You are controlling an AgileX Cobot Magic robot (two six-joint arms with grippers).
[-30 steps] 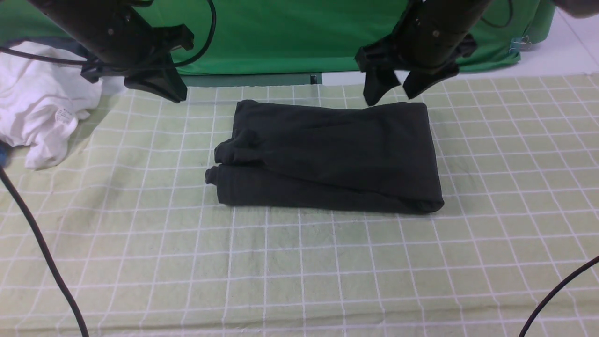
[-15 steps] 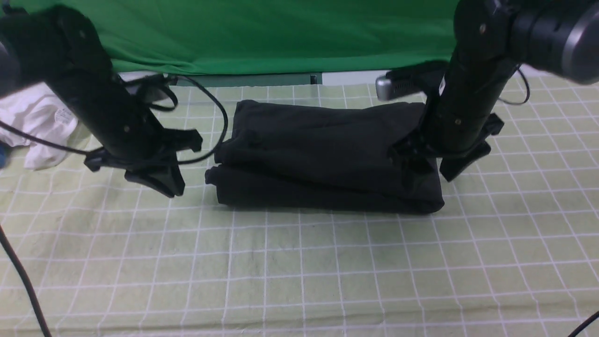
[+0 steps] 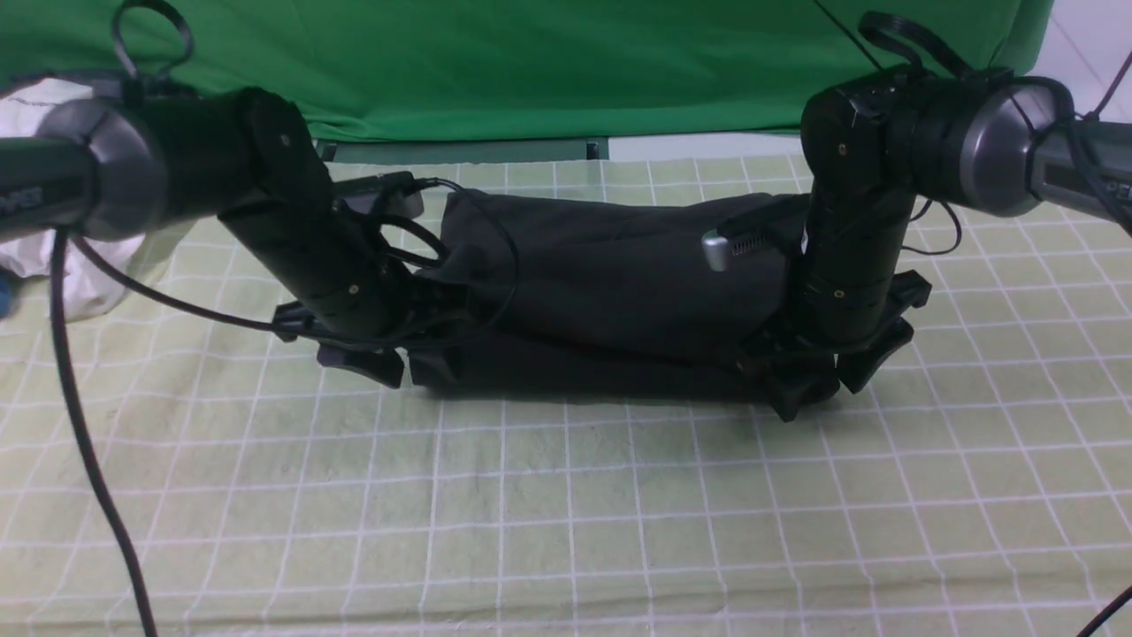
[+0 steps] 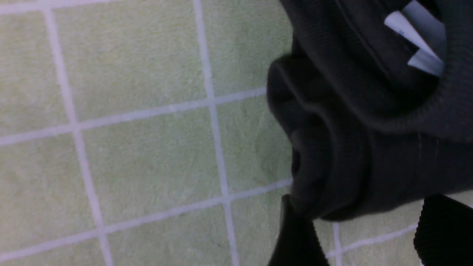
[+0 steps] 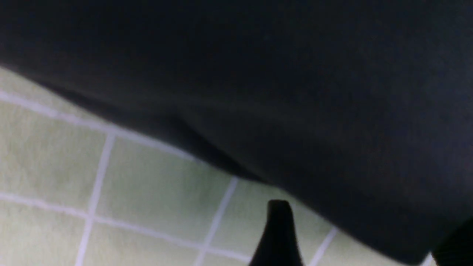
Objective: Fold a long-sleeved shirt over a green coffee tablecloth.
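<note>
The long-sleeved shirt (image 3: 610,292) lies folded into a black block in the middle of the green coffee tablecloth (image 3: 566,495). My left gripper (image 3: 407,363) is down at the shirt's near left corner. It is open, with the bunched cuff and collar edge (image 4: 351,155) just ahead of its fingers (image 4: 295,240) and bare cloth between them. A white neck label (image 4: 417,48) shows in the folds. My right gripper (image 3: 827,385) is low at the shirt's near right corner. It is open, with the folded edge (image 5: 314,111) between its fingertips (image 5: 278,232).
A crumpled white garment (image 3: 84,287) lies at the far left, partly behind my left arm. A deep-green backdrop sheet (image 3: 531,62) hangs along the back. A black cable (image 3: 88,460) runs down the left side, and another (image 3: 1105,619) crosses the near right corner.
Both arms have come down from the back of the table to the shirt's near corners. My left gripper was shut and now stands open. The shirt has not moved.
</note>
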